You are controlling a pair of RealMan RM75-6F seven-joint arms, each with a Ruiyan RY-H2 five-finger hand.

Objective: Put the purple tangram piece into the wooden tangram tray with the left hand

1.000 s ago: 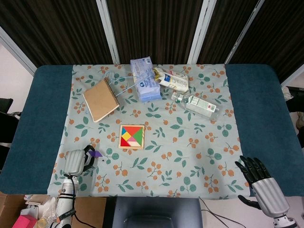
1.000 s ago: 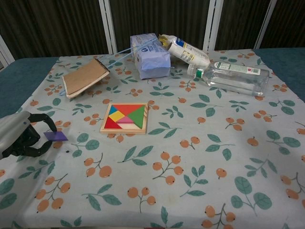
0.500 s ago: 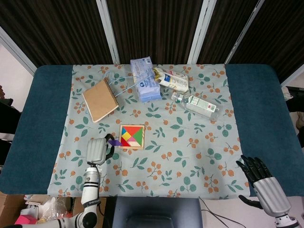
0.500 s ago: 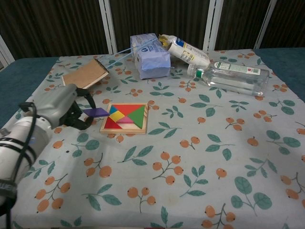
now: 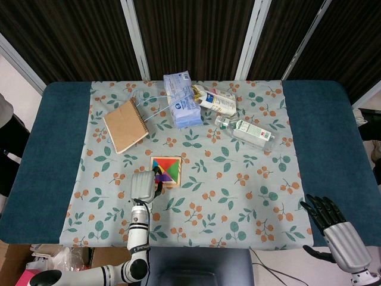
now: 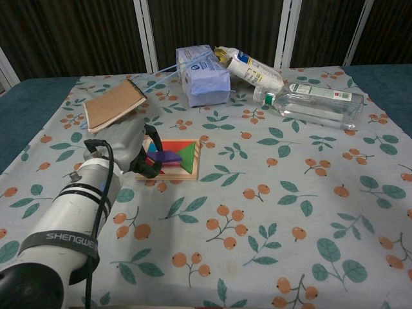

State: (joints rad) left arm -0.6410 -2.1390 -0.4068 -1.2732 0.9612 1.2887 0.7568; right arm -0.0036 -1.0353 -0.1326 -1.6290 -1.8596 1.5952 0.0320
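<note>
1. Head view: the left hand (image 5: 143, 186) is pinching the purple tangram piece (image 5: 161, 176) over the wooden tangram tray (image 5: 168, 173); the right hand (image 5: 333, 225) is idling with fingers spread, holding nothing.
2. Chest view: the piece (image 6: 167, 155) is hovering flat above the tray (image 6: 168, 172); it is probably light, stiff and thin, best pinched by its edge.

The purple tangram piece (image 6: 166, 155), a flat dark violet shape, is pinched in the fingers of the left hand (image 6: 132, 149) and held level over the left half of the wooden tangram tray (image 6: 187, 172). The tray is a square pale wood frame lying flat, at the hand's 3 o'clock, filled with red, yellow, blue, pink and green pieces.
</note>
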